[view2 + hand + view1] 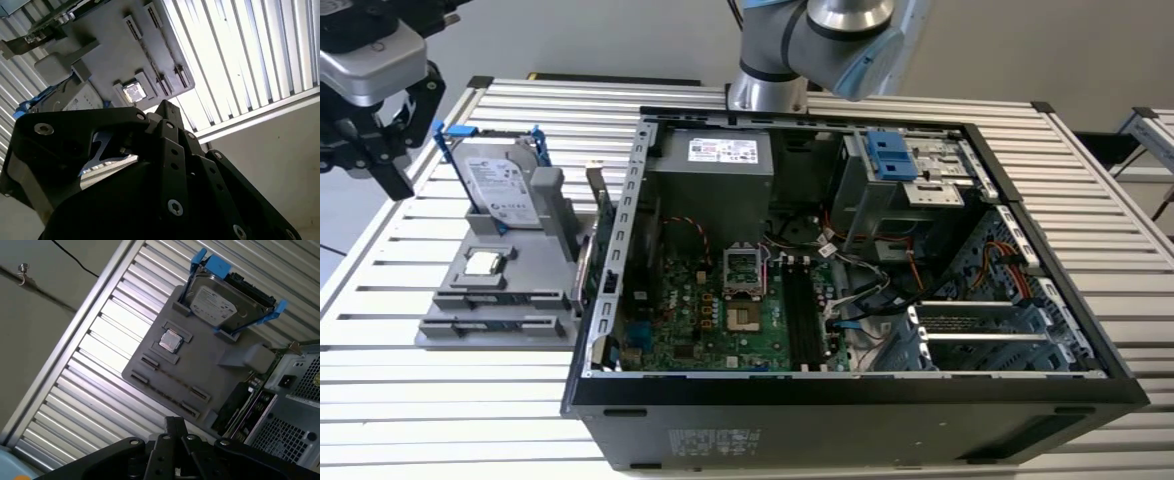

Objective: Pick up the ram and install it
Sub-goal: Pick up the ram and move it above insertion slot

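Your gripper (175, 424) looks closed and empty. The ram (236, 409) stands on edge at the near end of the grey holder (200, 371), in front of the chip, its length running towards the computer case.

Silver-grey arm (843, 20), pale blue joint cap (875, 60), black hex-screwed gripper (175, 424)

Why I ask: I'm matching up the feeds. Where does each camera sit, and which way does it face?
Exterior view: off the arm, above, looking down into the open case; the arm and tool show.
First wrist view: on the wrist, looking past the tool at the tray and drive.
Second wrist view: on the wrist, looking past the tool at the tray from another angle.
Shared: all three show tray, drive and chip.
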